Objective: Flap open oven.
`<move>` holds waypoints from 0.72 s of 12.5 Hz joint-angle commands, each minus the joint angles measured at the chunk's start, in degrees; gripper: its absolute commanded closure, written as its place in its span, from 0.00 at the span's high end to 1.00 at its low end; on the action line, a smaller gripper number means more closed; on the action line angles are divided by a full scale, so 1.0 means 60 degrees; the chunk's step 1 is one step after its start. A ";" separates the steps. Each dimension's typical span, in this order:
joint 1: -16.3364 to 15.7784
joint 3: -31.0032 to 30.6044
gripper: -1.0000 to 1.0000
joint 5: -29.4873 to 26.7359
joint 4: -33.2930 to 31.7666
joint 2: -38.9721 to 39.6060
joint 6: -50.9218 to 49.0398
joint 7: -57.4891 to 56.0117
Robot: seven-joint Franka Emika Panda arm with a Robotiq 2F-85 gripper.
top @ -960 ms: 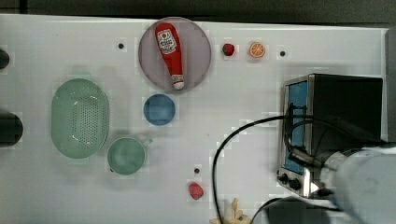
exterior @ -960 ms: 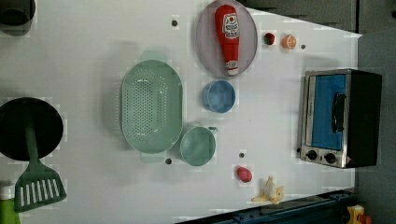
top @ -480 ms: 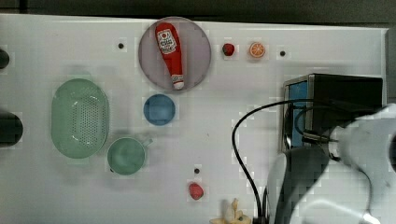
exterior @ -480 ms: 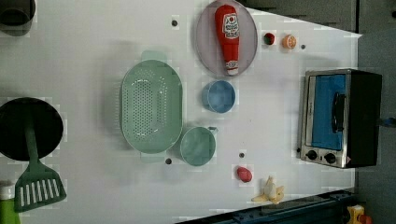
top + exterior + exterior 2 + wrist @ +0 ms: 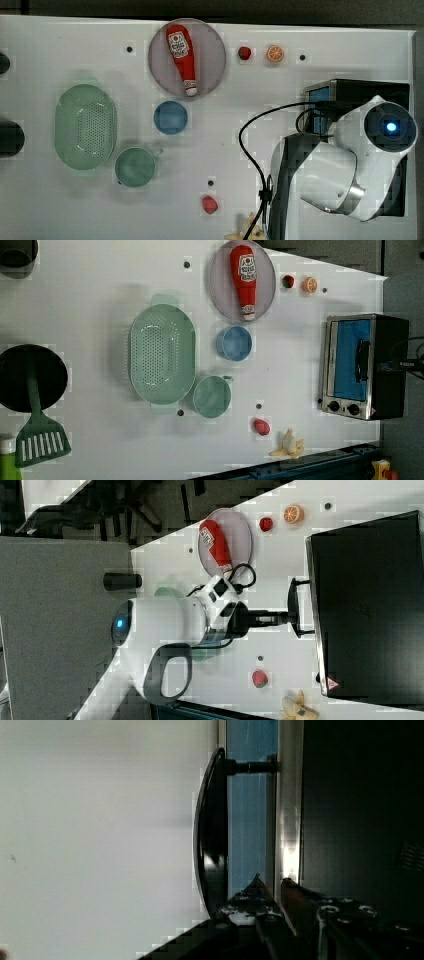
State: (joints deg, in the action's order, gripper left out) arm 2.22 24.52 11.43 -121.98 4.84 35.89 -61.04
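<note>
One oven [image 5: 362, 365] sits at the left view's right edge of the white table [image 5: 90, 285], door shut. One green colander [image 5: 161, 354], one grey plate [image 5: 225, 287] bearing one ketchup bottle [image 5: 244, 280], one green cup [image 5: 211, 396] and one blue bowl [image 5: 233, 343] lie well apart from it. In the right view the gripper [image 5: 287, 615] reaches the oven's bar handle [image 5: 294, 607]. Its fingers [image 5: 260, 892] stand narrowly parted at the door's top edge, beside the handle; whether they clasp it I cannot tell.

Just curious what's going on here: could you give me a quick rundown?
Claw at the oven's door handle, nearly closed. Door still shut. Nothing in the way.
</note>
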 commanded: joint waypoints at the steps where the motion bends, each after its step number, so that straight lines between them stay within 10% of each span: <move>1: 0.0015 0.0110 0.18 0.0010 -0.0446 0.0209 0.0979 -0.0428; 9: -0.0051 0.0096 0.18 0.0089 -0.0905 0.0827 0.2154 -0.0023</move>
State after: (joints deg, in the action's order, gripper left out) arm 2.06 25.14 11.44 -127.13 10.17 48.73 -61.21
